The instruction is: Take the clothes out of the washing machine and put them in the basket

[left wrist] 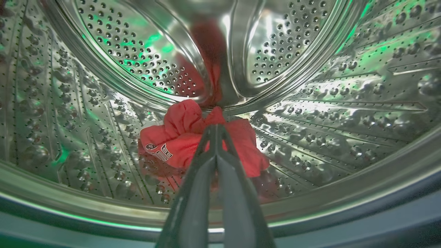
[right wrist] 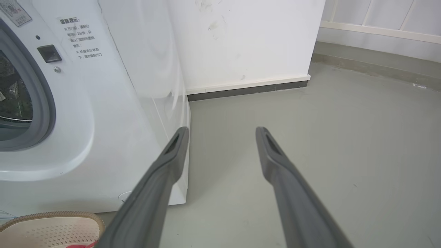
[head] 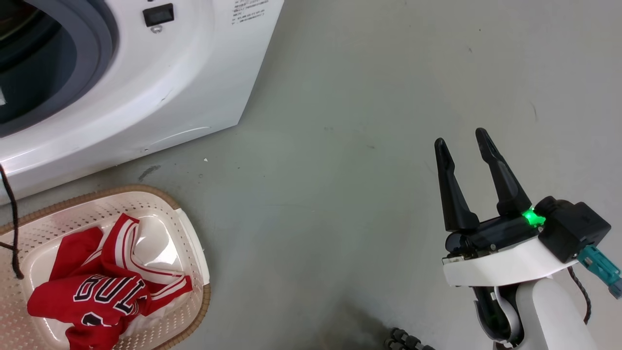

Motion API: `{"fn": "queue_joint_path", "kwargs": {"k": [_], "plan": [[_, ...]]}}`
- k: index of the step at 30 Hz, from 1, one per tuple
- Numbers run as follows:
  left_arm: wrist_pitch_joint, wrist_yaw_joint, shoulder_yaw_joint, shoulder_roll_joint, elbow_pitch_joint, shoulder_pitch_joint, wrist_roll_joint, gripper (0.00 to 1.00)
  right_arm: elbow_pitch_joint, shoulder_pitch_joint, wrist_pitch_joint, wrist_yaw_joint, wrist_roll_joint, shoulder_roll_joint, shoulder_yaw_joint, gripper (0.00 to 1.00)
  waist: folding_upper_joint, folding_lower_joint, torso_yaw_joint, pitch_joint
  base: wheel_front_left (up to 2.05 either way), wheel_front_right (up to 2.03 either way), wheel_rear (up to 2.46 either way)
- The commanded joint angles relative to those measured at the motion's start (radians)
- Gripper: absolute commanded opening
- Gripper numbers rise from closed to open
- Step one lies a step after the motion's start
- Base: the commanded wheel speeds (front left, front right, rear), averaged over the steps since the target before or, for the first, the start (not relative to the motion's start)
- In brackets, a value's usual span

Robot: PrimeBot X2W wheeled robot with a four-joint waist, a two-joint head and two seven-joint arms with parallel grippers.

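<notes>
My left gripper [left wrist: 215, 126] is deep inside the washing machine's steel drum [left wrist: 327, 113]. Its fingers are pressed together, with nothing between them, at a bunched red garment [left wrist: 179, 137] with white lettering that lies on the drum floor near the back. The white washing machine [head: 170, 87] stands at the upper left, door opening uncovered. In front of it sits the cream basket [head: 58, 214] holding a red jersey [head: 102, 287] with striped trim. My right gripper [head: 460, 137] hovers open over bare floor at the lower right, holding nothing.
In the right wrist view the open right gripper [right wrist: 221, 132] points past the machine's corner [right wrist: 103, 120] toward a white wall [right wrist: 241, 41] with a dark skirting. The basket's rim [right wrist: 51, 217] shows at bottom left. A black cable [head: 12, 218] hangs over the basket.
</notes>
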Motion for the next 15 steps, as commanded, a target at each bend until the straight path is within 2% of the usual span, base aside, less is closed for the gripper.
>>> {"fn": "queue_joint_path", "kwargs": {"k": [1, 2, 3, 4, 15], "plan": [[0.002, 0.005, 0.001, -0.002, -0.007, 0.015, -0.004, 0.26, -0.005, 0.007, -0.001, -0.001, 0.004, 0.001, 0.001, 1.0, 0.0, 0.0, 0.001, -0.003, 0.0, 0.0, 0.0], [0.008, 0.007, 0.001, -0.002, -0.012, 0.019, -0.004, 0.47, -0.003, 0.008, -0.001, -0.001, 0.004, 0.001, 0.003, 1.0, 0.0, 0.0, 0.001, -0.006, 0.0, 0.0, 0.0], [0.015, 0.01, -0.001, -0.001, -0.018, 0.02, -0.004, 0.88, -0.002, 0.008, -0.001, -0.001, 0.006, 0.001, 0.004, 1.0, 0.0, 0.0, 0.001, -0.009, 0.0, 0.0, 0.0], [0.023, 0.012, -0.003, 0.001, -0.024, 0.018, -0.004, 1.0, -0.001, 0.009, -0.001, -0.001, 0.007, 0.001, 0.005, 1.0, 0.0, 0.0, 0.001, -0.011, 0.0, 0.0, 0.0], [0.131, 0.018, -0.031, 0.051, -0.031, -0.05, 0.018, 1.0, 0.011, 0.017, -0.001, -0.001, 0.021, 0.001, 0.021, 1.0, 0.0, 0.0, -0.023, -0.003, 0.0, 0.0, 0.0]]}}
